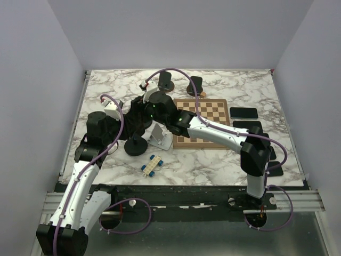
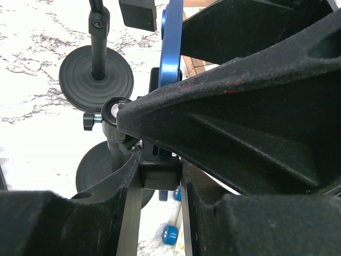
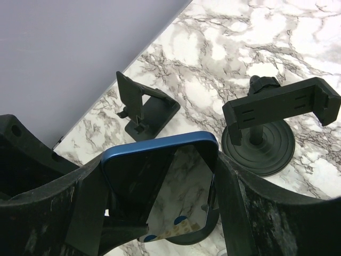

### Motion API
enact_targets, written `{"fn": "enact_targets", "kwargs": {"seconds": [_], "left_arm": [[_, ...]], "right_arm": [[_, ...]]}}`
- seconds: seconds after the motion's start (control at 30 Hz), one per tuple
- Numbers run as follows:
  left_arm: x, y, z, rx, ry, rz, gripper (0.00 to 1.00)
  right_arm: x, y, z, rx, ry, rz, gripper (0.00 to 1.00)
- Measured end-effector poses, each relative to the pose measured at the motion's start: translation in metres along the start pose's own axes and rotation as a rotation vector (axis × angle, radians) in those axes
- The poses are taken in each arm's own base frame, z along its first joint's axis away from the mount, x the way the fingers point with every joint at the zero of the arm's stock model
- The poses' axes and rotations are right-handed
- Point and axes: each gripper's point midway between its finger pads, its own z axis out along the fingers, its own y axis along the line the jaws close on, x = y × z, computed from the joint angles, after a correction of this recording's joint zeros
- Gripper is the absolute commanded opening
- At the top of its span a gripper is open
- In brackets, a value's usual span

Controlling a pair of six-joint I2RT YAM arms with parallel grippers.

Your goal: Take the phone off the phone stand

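Observation:
A blue-edged phone (image 3: pixel 160 176) with a dark, reflecting screen sits between the fingers of my right gripper (image 3: pixel 160 186), which is shut on its two long sides. In the left wrist view the phone (image 2: pixel 169 48) shows edge-on above a black phone stand (image 2: pixel 159 175). My left gripper (image 2: pixel 160 170) is shut on the stand's black block, high above its round base (image 2: pixel 90 168). From above, both grippers meet left of centre: they are close together, at about the same height, well above the stand's base (image 1: pixel 137 145). The phone is hidden there.
A second clamp stand (image 3: pixel 277 106) and a small folding stand (image 3: pixel 144 109) lie beyond the phone. A chessboard (image 1: pixel 205 122), several dark phones (image 1: pixel 243 112) at the right, a white stand (image 1: pixel 160 136) and a blue-and-white brick toy (image 1: pixel 152 165) lie nearby.

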Motion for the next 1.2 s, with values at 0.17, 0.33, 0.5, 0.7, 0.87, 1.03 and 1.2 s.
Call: {"fn": "enact_targets", "kwargs": {"seconds": [0.17,0.33,0.5,0.7,0.87,1.03,1.2], "left_arm": [[0.002,-0.001,0.000,0.004,0.002,-0.001,0.00],[0.006,-0.005,-0.003,0.023,0.002,-0.022,0.00],[0.011,-0.006,-0.009,0.024,-0.011,-0.031,0.00],[0.014,-0.007,-0.012,0.024,-0.006,-0.037,0.00],[0.017,-0.008,-0.014,0.029,-0.018,-0.042,0.00],[0.018,-0.008,-0.016,0.029,-0.033,-0.049,0.00],[0.019,-0.008,-0.016,0.029,-0.034,-0.051,0.00]], "right_arm": [[-0.001,-0.004,0.001,-0.008,-0.025,-0.037,0.01],[-0.001,-0.003,-0.002,-0.099,-0.030,-0.070,0.01],[0.004,0.005,-0.003,-0.189,-0.017,-0.109,0.01],[0.005,0.011,-0.005,-0.246,-0.015,-0.140,0.01],[0.007,0.014,-0.006,-0.301,-0.011,-0.167,0.01],[0.008,0.015,-0.008,-0.389,-0.007,-0.171,0.01],[0.009,0.016,-0.008,-0.443,-0.007,-0.181,0.01]]}}
